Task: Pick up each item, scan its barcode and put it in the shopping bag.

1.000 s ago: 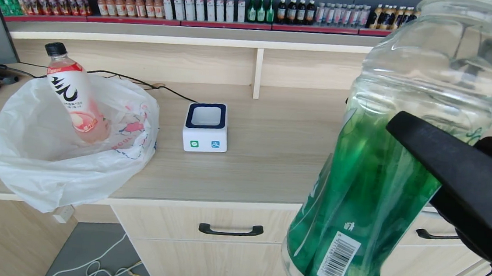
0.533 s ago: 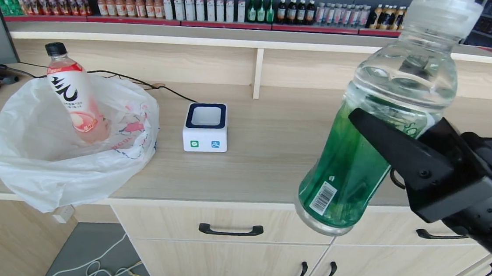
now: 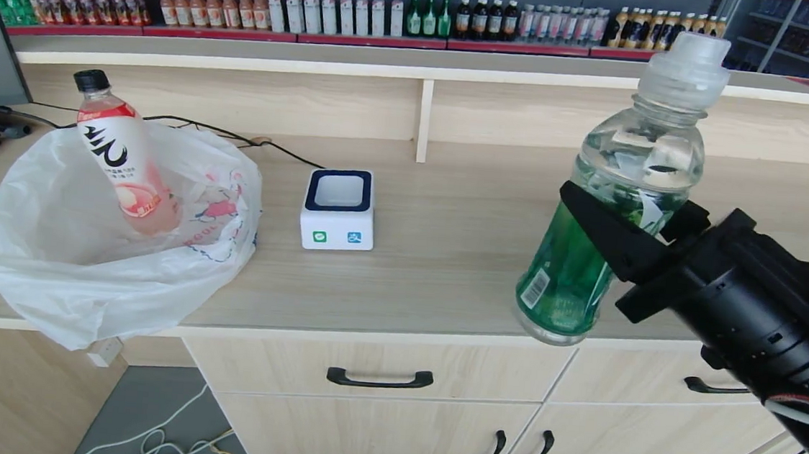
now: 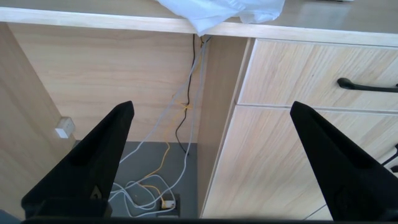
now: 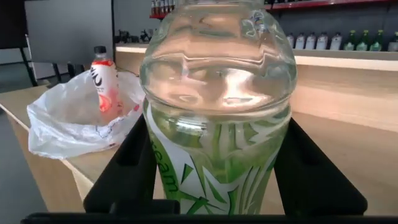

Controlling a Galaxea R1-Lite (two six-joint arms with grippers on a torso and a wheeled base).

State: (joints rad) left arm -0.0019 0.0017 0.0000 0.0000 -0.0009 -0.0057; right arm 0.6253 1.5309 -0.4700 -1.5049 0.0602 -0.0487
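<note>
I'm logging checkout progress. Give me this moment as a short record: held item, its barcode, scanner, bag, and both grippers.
held item: green bottle, upright, near the counter front edge
barcode: low on the bottle, on the side toward the scanner
scanner: white box on the counter, between bag and green bottle, uncovered
bag: white plastic, open, draped over the counter's front edge
bagged: pink bottle, leaning inside
right gripper: shut on green bottle
left gripper: open, empty, raised in front of the cabinet
</note>
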